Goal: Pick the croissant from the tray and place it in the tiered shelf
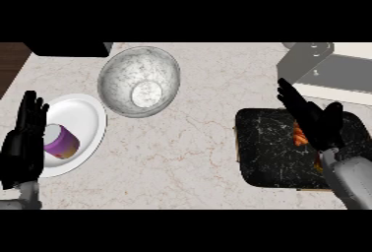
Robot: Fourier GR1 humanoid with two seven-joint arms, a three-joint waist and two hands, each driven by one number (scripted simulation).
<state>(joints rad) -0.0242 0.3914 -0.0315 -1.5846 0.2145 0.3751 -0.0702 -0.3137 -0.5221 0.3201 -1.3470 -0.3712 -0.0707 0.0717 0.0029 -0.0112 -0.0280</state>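
croissant (298, 136) on tray (269, 147) lies under right hand (314, 123), its fingers (291, 96) straight, wide.

Orange-brown croissant (298, 135) on the black marbled tray (269, 147), mostly hidden; grey tiered shelf (314, 61) beyond, at the counter's far right.

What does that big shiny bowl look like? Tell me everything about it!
The bowl is round, wide and deep, silvery grey with a mottled, metal-like shine. A paler circle marks its flat bottom. It stands upright and looks empty, on the marbled counter near the back. Its lower left rim meets or overlaps the white plate in this view; actual contact cannot be told. No robot hand touches it.
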